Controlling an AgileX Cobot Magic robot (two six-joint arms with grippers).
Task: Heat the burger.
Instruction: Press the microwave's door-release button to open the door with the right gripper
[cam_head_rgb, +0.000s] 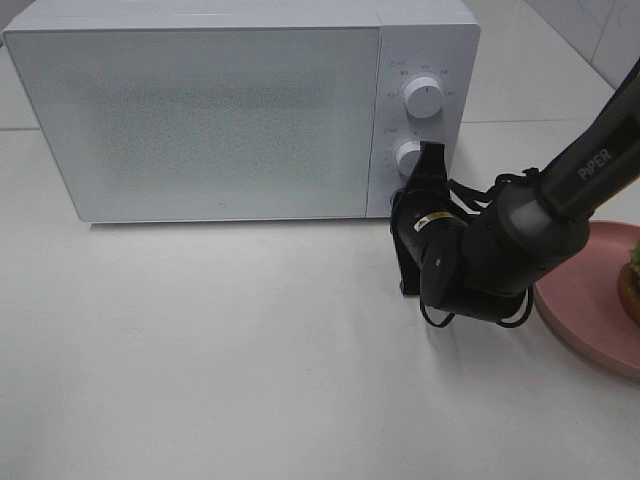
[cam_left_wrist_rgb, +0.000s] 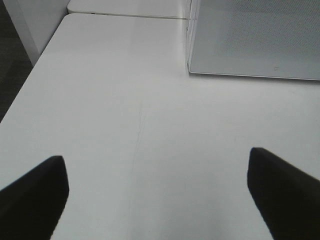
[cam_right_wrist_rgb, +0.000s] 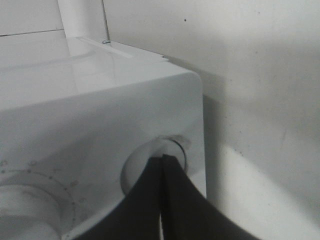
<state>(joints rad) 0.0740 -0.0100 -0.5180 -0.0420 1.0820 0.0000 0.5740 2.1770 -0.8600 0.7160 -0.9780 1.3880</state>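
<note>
Left gripper (cam_left_wrist_rgb: 156, 165) gapes wide above the white table (cam_left_wrist_rgb: 125, 100), holding nothing.
Microwave (cam_head_rgb: 220, 120) stands with its door closed; the right gripper (cam_head_rgb: 429, 152), jaws pressed together and empty, has its tip at the lower knob (cam_head_rgb: 404, 158); far right, the burger (cam_head_rgb: 631, 280) sits on the pink plate (cam_head_rgb: 585, 300), cut off by the frame edge.

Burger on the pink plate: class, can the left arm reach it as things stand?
Probably not: the burger sits far right beyond the right arm; the left gripper hovers far left.
</note>
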